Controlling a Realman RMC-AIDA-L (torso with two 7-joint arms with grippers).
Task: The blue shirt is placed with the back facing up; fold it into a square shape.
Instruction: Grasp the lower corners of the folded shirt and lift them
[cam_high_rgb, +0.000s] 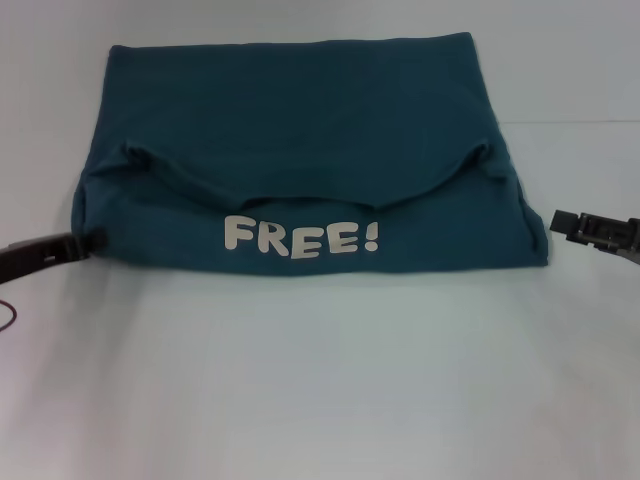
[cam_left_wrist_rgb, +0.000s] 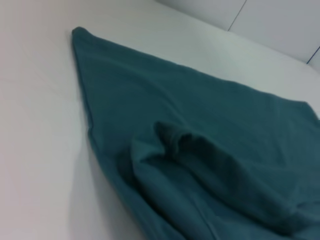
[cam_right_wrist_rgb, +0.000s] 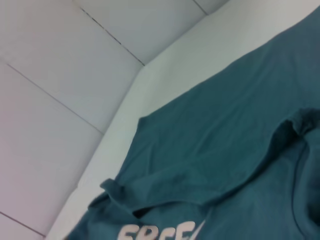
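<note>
Blue shirt (cam_high_rgb: 300, 150) folded across table (cam_high_rgb: 320, 380) toward far edge, near layer with white "FREE!" print (cam_high_rgb: 302, 237) turned up. Left gripper (cam_high_rgb: 92, 240) touching shirt's near-left corner; pinch or not, cannot tell. Right gripper (cam_high_rgb: 560, 222) just beside near-right corner, apart from cloth; finger spread unclear.
</note>
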